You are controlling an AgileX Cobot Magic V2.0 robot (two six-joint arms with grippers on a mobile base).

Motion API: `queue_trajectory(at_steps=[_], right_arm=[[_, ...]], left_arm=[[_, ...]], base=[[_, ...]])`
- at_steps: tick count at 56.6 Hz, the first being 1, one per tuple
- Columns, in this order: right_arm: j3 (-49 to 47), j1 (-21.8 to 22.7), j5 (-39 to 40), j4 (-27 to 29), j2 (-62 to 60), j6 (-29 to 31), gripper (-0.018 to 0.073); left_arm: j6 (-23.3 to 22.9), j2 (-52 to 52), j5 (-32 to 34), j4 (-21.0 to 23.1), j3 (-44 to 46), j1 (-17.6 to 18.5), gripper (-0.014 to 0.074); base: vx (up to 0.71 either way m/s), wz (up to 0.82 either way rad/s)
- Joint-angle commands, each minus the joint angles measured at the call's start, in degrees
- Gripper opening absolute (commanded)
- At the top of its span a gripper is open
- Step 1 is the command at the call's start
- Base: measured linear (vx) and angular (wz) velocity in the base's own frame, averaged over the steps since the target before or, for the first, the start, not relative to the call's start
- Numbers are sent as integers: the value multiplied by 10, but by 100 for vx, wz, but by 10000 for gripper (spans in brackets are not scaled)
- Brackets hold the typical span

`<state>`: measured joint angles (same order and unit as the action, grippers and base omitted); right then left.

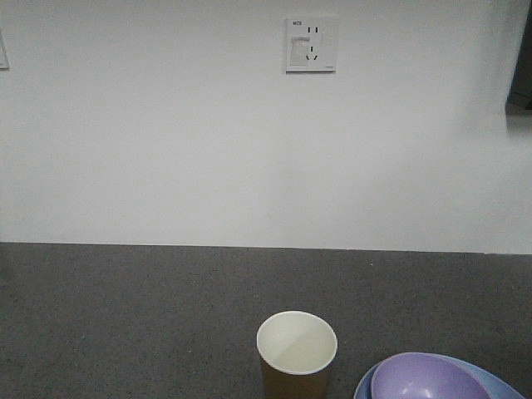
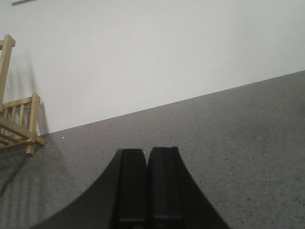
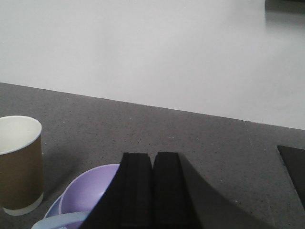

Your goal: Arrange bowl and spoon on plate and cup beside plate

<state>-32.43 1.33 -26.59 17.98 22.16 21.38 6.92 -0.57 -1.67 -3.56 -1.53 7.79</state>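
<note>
The brown paper cup (image 1: 297,353) (image 3: 19,167) stands upright just left of the light blue plate (image 1: 501,384) (image 3: 51,209). The lavender bowl (image 1: 428,378) (image 3: 90,193) sits on the plate. A pale blue strip (image 3: 59,220) crosses the bowl's near side; it looks like the spoon, but most of it is cut off by the frame. My right gripper (image 3: 152,155) hangs shut and empty over the bowl's right side. My left gripper (image 2: 147,150) is shut over bare grey tabletop, with none of the task's objects in its view. Neither gripper shows in the front view.
A wooden rack (image 2: 19,124) stands at the far left against the white wall. A flat black object (image 3: 293,167) lies at the table's right edge. The wall with a socket (image 1: 312,46) closes off the table's far side.
</note>
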Motion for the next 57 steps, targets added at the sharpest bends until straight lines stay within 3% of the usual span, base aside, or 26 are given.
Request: queue_trajectory(at_steps=[1,41,46,52,57], right_arm=[[-15,0,47,3,5,6,-8],[-15,0,48,3,8,-5,-8],[-15,0,49,-37,20,-62,-8],[18,0,91,-157,19,-206,-8],[71,0,144,-211,2,-282,-8]], left_arm=[[-1,-9,52,1,15,-1,-6],[-1,-9,52,1,15,-1,-6],[-1,-9,52,1,15,-1,-6],[-1,-9,52,1,15,-1,-6],[-1,-9,52,1,15,-1,-6]], base=[[0,0],[0,0],[0,0],[0,0],[0,0]])
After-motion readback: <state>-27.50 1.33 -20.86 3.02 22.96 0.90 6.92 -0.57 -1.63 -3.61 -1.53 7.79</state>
